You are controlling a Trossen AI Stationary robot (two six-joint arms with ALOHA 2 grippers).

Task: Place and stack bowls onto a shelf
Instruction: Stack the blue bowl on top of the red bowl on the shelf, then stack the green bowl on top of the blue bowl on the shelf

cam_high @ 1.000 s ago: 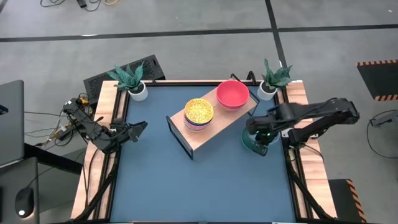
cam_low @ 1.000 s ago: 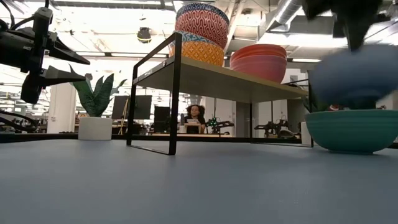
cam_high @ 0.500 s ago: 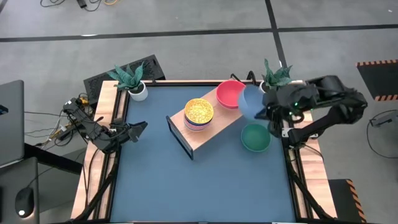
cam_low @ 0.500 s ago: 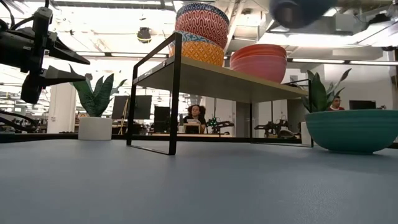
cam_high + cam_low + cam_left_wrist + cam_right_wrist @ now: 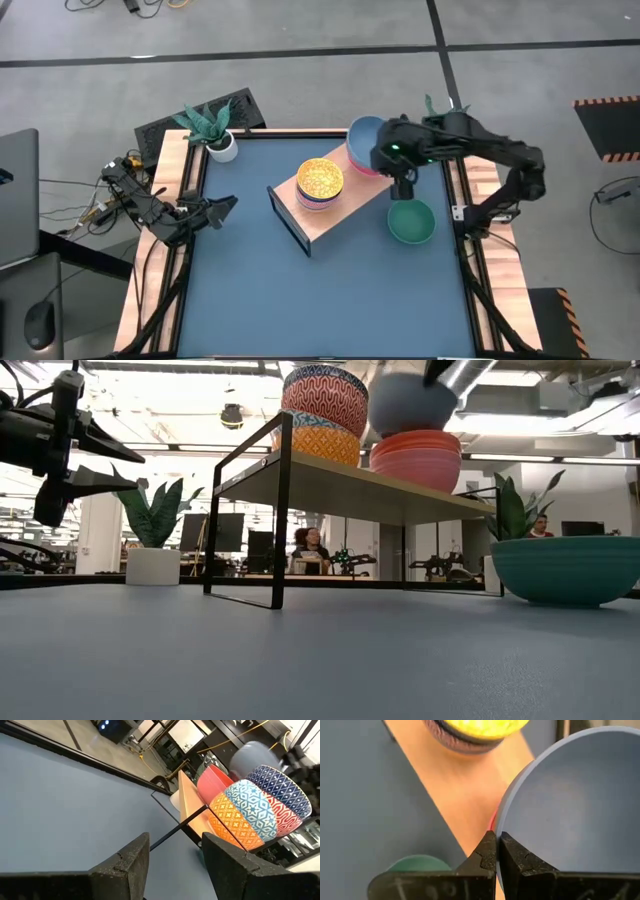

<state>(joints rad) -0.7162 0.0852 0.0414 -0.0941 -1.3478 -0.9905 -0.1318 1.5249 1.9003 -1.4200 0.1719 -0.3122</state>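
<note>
My right gripper [image 5: 388,165] is shut on a plain blue-grey bowl [image 5: 366,138], held over the stacked pink bowls [image 5: 416,460] at the shelf's [image 5: 345,207] far right end. In the low view the blue-grey bowl's [image 5: 410,405] underside meets the top pink bowl; I cannot tell whether it rests there. A stack of patterned bowls [image 5: 320,183] stands on the shelf's left part. A teal bowl [image 5: 411,222] sits on its base on the table, right of the shelf. My left gripper [image 5: 222,207] waits open at the table's left edge. My right gripper [image 5: 498,847] pinches the blue-grey bowl's rim [image 5: 501,822] on its near-right side. One finger [image 5: 487,852] is outside the wall and the other inside. The fingers come from above, pointing down. The bowl stays upright, mouth up, over the pink bowls.
Two potted plants [image 5: 215,130] [image 5: 440,125] stand at the table's far corners. Wooden rails [image 5: 165,240] run along both sides. The blue tabletop [image 5: 320,290] lies bare near the shelf. People sit in the room beyond the table [image 5: 305,550].
My right gripper has lifted the blue-grey bowl out of the teal bowl, raised it high, and carried it toward the far left. It now holds the bowl lower, over the pink bowls on the shelf. The teal bowl has stayed in place.
</note>
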